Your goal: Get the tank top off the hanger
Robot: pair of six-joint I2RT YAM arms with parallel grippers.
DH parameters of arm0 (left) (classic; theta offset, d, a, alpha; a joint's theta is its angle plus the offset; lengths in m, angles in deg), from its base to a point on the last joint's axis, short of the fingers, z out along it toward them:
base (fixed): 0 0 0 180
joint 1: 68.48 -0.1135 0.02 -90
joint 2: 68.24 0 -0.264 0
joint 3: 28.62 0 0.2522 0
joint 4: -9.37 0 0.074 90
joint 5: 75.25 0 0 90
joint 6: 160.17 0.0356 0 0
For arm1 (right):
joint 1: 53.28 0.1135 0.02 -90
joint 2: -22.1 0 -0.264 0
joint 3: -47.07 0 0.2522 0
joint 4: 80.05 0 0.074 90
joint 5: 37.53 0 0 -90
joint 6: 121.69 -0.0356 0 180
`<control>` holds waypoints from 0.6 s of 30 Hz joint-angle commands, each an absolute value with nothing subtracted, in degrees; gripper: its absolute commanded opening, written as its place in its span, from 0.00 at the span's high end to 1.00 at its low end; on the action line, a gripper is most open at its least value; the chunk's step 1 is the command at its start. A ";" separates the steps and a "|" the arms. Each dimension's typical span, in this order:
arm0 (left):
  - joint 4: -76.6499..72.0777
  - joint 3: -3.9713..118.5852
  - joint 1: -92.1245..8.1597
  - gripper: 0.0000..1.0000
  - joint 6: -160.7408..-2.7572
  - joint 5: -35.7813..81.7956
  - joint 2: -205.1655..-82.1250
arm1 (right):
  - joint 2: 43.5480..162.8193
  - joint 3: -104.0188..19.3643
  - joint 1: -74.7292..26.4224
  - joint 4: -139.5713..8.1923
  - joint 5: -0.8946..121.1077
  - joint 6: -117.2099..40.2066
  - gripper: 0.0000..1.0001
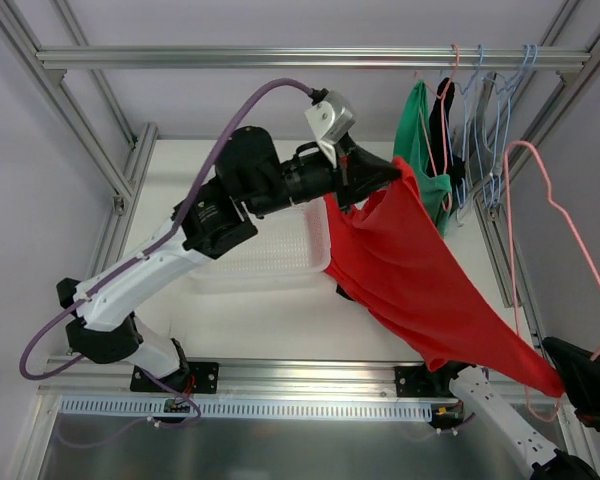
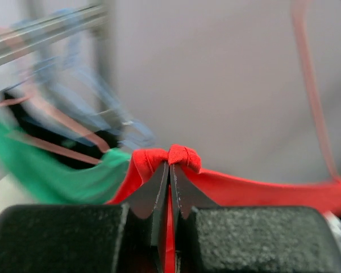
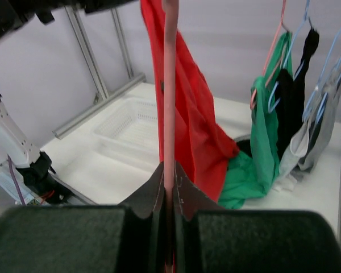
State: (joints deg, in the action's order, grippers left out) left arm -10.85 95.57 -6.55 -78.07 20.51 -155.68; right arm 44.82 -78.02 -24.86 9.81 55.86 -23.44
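Note:
The red tank top [image 1: 410, 270] hangs stretched in the air from upper middle to lower right. My left gripper [image 1: 385, 172] is shut on a bunched red strap [image 2: 184, 156] at its upper end, with red cloth pinched between the jaws [image 2: 171, 170]. At the lower right, my right gripper [image 1: 565, 365] is shut on the pink wire hanger [image 1: 575, 235]. The hanger's bar [image 3: 169, 85] runs up from between the closed fingers [image 3: 170, 179]. The red cloth [image 3: 193, 114] drapes beside that bar. How much of the top still sits on the hanger is hidden.
A white plastic basket [image 1: 270, 250] lies on the table under the left arm. A metal rail [image 1: 280, 57] at the back carries blue hangers [image 1: 500, 120], a green garment [image 1: 420, 140] and a black one [image 1: 446, 125]. Aluminium frame posts stand on both sides.

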 commanded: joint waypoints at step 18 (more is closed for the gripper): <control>-2.75 33.14 -0.28 1.00 -91.08 40.68 -135.56 | 59.55 -47.24 -24.45 -25.25 39.90 -29.13 1.00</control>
State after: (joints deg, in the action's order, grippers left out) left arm -9.17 36.75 -1.57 -86.11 42.54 -135.46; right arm 60.23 -50.48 -24.57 -27.46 46.40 -27.22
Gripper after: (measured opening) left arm 0.008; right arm 0.040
